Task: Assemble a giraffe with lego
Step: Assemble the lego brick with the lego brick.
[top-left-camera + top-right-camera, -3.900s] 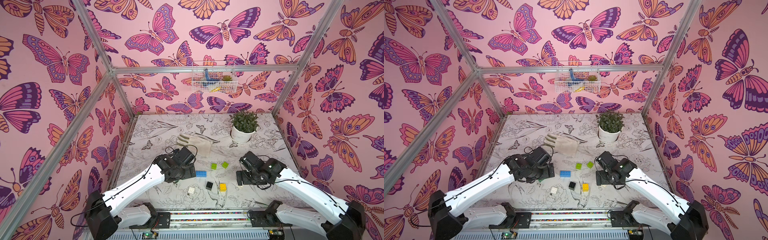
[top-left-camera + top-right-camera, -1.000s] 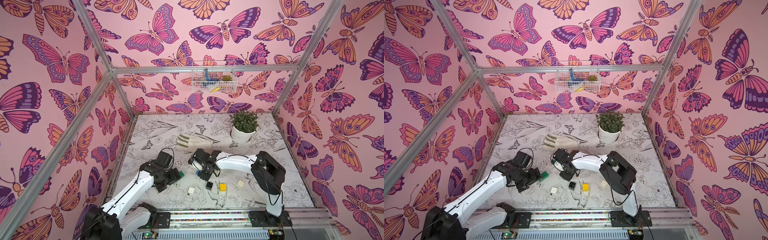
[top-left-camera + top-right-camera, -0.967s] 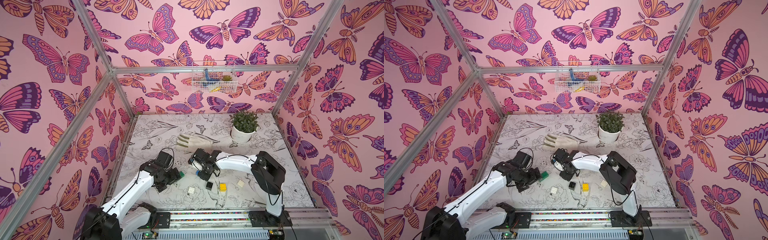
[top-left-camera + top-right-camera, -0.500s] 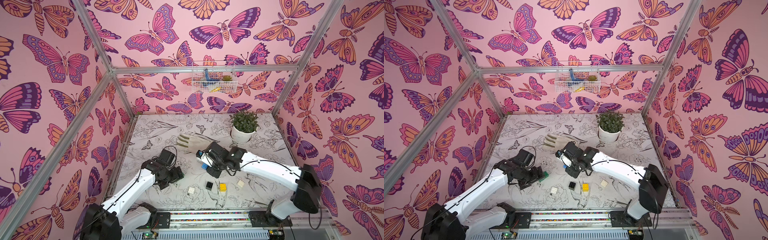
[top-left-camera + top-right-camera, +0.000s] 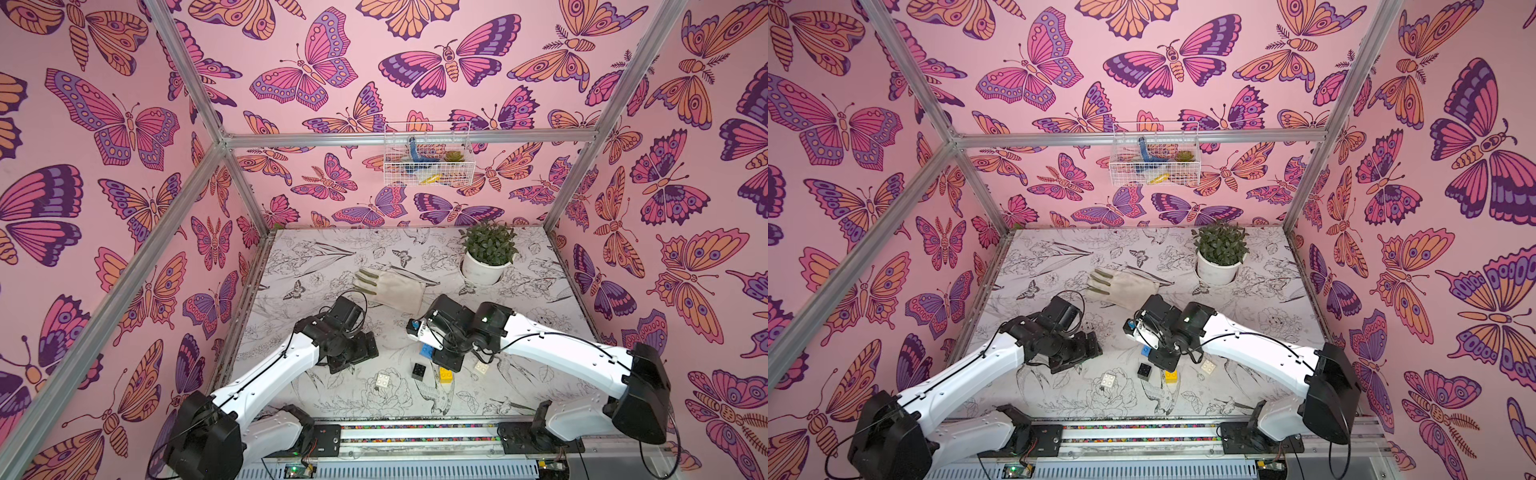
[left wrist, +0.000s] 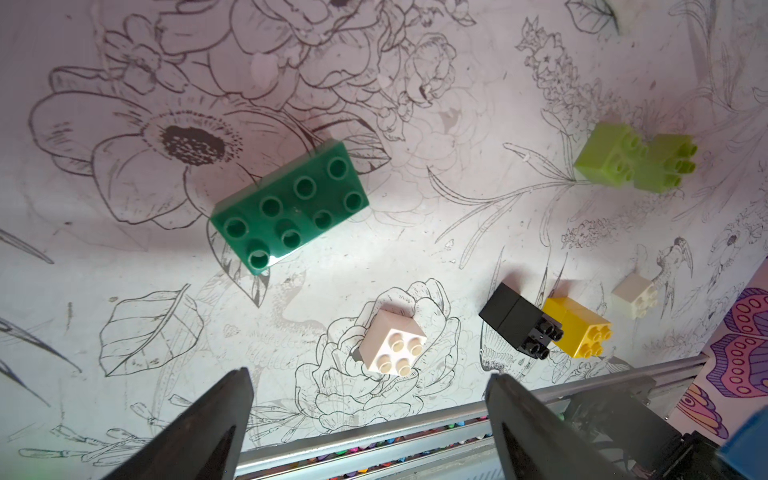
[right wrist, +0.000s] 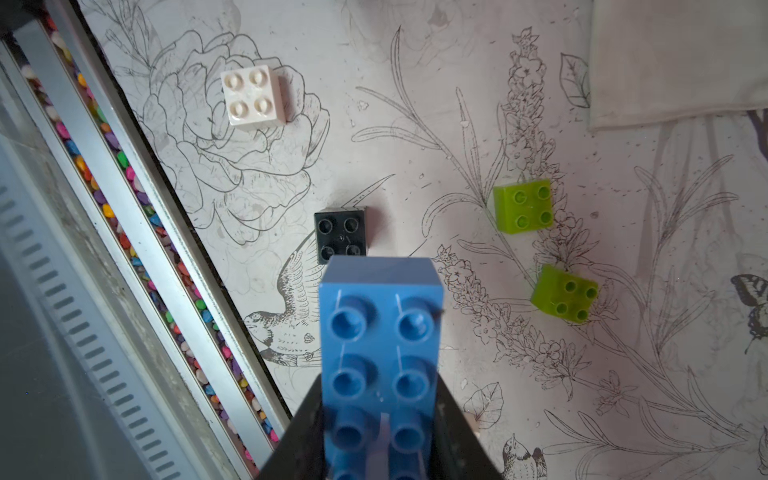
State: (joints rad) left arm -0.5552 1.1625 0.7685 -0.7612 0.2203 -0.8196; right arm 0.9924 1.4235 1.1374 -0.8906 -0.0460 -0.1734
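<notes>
A long blue brick [image 7: 380, 316] is pinched by the right gripper [image 7: 380, 399] over the floral mat [image 7: 415, 104]; the left gripper [image 6: 370, 376] is held spread wide near a dark green brick [image 6: 291, 208].

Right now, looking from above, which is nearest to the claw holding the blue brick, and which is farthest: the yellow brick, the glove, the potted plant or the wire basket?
1. yellow brick, right at the tip of the right gripper, toward the front rail
2. glove, behind it, mid-table
3. potted plant, back right
4. wire basket, up on the back wall
</notes>
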